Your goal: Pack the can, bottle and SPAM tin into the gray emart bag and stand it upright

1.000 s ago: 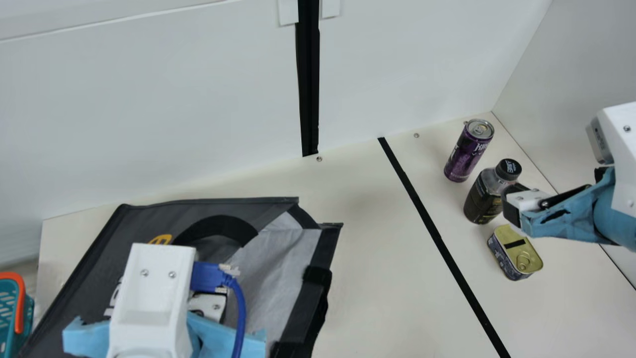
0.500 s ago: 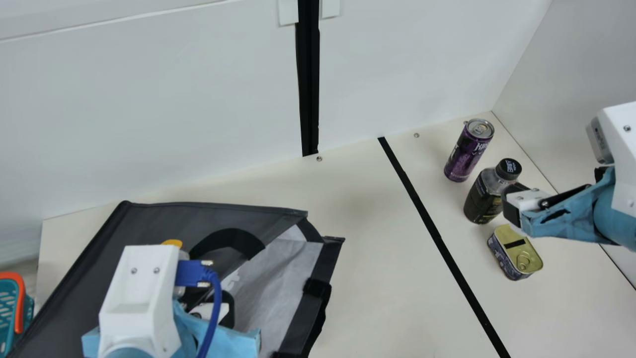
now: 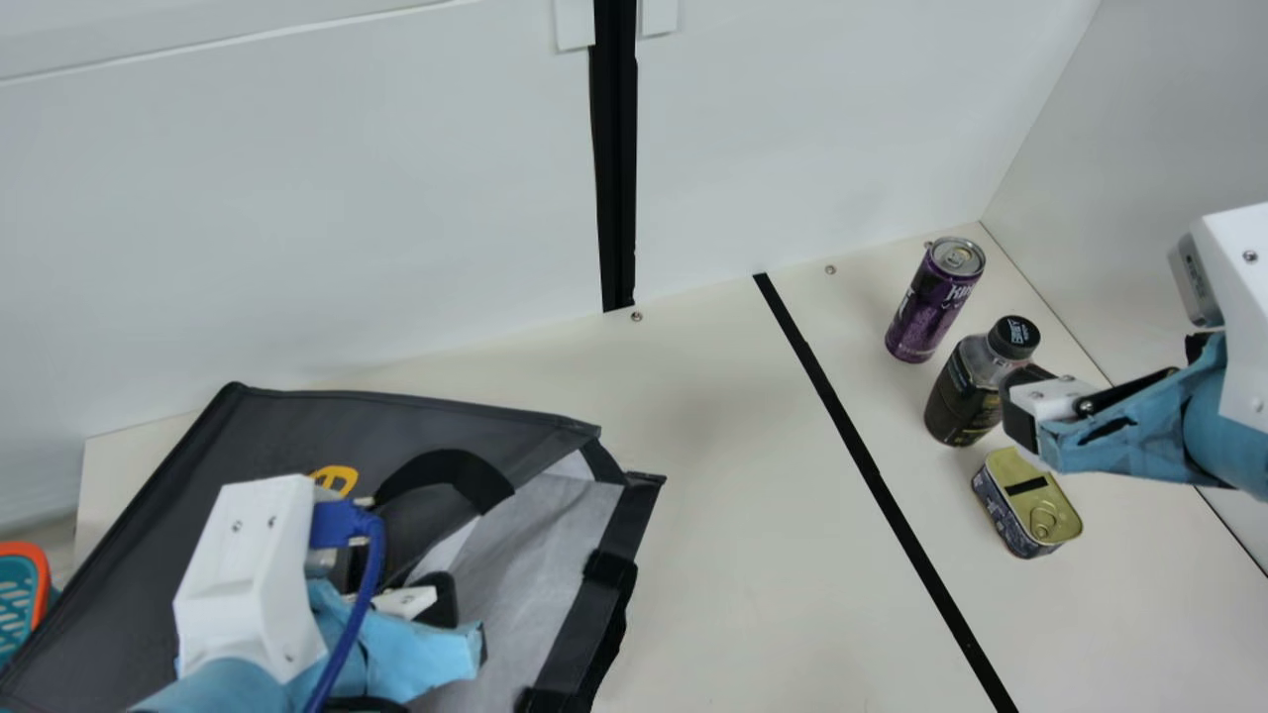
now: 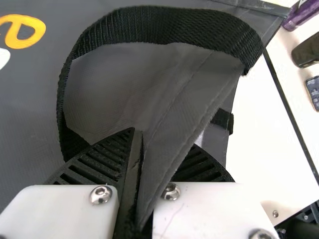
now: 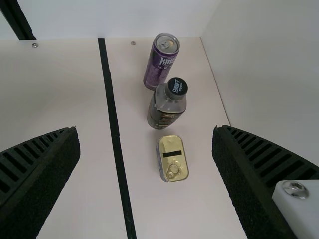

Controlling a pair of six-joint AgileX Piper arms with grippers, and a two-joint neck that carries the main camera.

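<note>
My left gripper (image 3: 396, 599) is over the near part of the gray bag (image 3: 297, 426), which lies flat with its mouth facing right and its pale lining showing. In the left wrist view, the left gripper (image 4: 139, 169) is shut on the bag's edge (image 4: 184, 104), beside the black handle loop (image 4: 164, 22). At the right stand the purple can (image 3: 931, 302), the dark bottle (image 3: 966, 391) and the SPAM tin (image 3: 1027, 502), in a row. My right gripper (image 3: 1025, 406) is close to the bottle; in the right wrist view the right gripper (image 5: 144, 144) is open with nothing held.
A teal basket with an orange rim (image 3: 38, 584) is at the left edge. Black tape (image 3: 872, 475) crosses the cream table (image 3: 753, 555) between bag and groceries. White walls rise behind the table and along its right side.
The left gripper has moved left, and the bag's mouth has shifted slightly left with it after its upper edge dipped nearer. My right arm and the three groceries have kept still.
</note>
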